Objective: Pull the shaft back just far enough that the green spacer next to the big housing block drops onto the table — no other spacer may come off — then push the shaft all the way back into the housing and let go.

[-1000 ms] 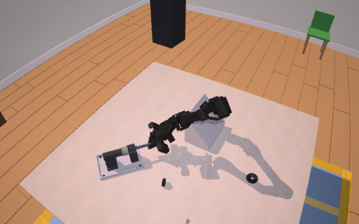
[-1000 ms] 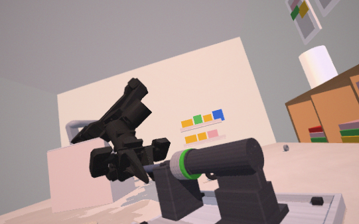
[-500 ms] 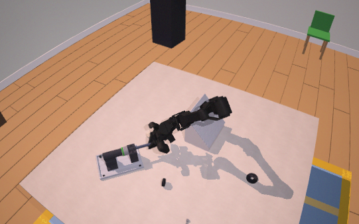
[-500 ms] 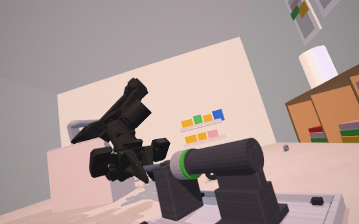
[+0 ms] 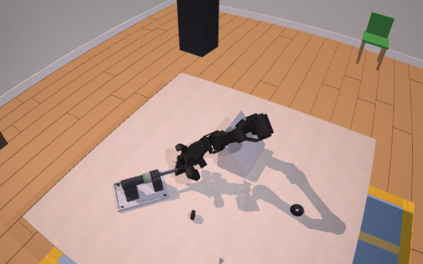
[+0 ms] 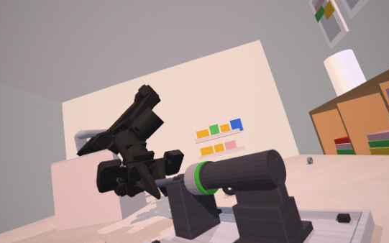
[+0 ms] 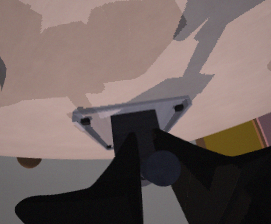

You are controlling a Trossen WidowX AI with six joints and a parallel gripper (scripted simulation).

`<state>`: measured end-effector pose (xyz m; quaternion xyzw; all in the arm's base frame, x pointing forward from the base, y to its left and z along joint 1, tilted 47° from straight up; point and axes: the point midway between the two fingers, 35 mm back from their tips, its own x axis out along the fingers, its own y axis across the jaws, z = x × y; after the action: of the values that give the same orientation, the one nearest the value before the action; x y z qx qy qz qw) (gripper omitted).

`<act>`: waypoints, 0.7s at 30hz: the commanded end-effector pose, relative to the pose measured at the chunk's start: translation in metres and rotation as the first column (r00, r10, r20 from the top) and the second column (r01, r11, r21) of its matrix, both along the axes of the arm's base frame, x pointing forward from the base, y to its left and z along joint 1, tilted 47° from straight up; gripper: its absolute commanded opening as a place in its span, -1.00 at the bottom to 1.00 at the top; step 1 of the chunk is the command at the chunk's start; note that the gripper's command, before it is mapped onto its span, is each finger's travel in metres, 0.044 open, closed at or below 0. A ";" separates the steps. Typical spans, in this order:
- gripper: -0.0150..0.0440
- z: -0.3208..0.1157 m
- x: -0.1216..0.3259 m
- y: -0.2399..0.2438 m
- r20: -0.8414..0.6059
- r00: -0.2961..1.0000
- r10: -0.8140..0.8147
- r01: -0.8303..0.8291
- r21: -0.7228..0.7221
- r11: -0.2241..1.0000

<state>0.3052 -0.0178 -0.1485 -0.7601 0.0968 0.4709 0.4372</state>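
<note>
Leaning shaft [image 5: 168, 172] [image 6: 164, 182], housing-ward axis

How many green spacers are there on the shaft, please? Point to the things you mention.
1: the green spacer [image 5: 145, 178] [image 6: 198, 178] sits between the big housing block [image 5: 132, 182] [image 6: 244, 170] and the pale spacers [image 5: 148, 177] [image 6: 191, 178]. Any inside the housing would be hidden.
</note>
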 end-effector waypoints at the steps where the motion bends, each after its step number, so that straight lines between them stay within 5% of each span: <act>1: -0.49 0.001 0.000 0.000 0.002 1.000 -0.004 0.004 0.002 1.000; 21: -0.49 0.002 -0.001 0.001 0.002 1.000 -0.004 0.004 0.002 1.000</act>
<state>0.3033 -0.0169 -0.1477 -0.7598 0.0967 0.4713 0.4373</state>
